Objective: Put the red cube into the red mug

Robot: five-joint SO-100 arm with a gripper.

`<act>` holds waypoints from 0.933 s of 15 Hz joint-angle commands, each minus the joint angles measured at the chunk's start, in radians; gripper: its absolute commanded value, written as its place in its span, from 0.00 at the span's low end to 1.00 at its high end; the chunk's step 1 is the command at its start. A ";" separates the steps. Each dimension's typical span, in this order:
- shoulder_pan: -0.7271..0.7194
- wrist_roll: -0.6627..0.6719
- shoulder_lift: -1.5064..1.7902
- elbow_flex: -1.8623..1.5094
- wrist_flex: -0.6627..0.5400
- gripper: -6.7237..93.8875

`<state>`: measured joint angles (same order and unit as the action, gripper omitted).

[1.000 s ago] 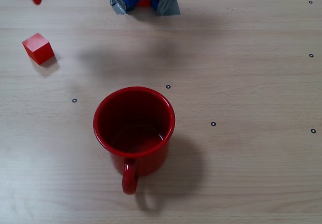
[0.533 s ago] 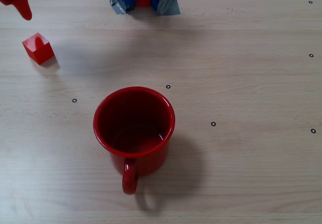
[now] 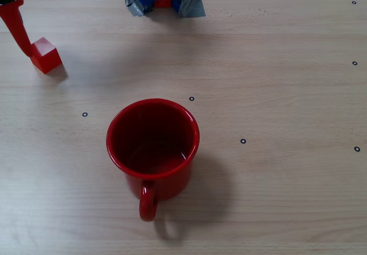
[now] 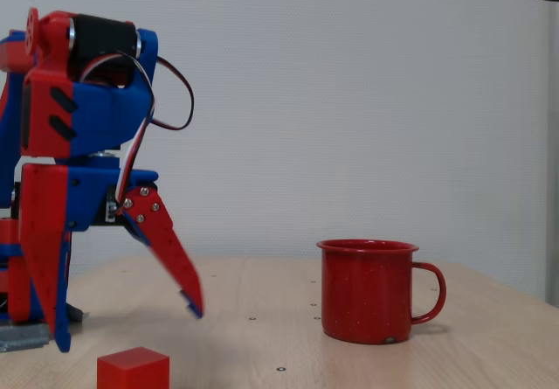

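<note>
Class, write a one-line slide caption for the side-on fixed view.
Red-and-blue arm with open gripper poised above the red cube, the red mug upright to the right.

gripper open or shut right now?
Open. In the side fixed view the gripper has its two fingers spread well apart above the red cube, which sits on the table, not gripped.

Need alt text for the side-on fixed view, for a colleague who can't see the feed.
A red and blue robot arm stands at left with its gripper open, fingers spread above a small red cube on the wooden table. An upright red mug stands to the right, handle pointing right.
</note>
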<state>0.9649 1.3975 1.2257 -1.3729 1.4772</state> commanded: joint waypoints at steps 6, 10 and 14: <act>-0.014 0.175 0.017 -0.032 -0.018 0.59; -0.025 0.202 -0.029 -0.077 -0.092 0.59; -0.035 0.207 -0.061 -0.084 -0.120 0.58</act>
<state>0.9373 1.5923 1.1121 -1.4711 1.3530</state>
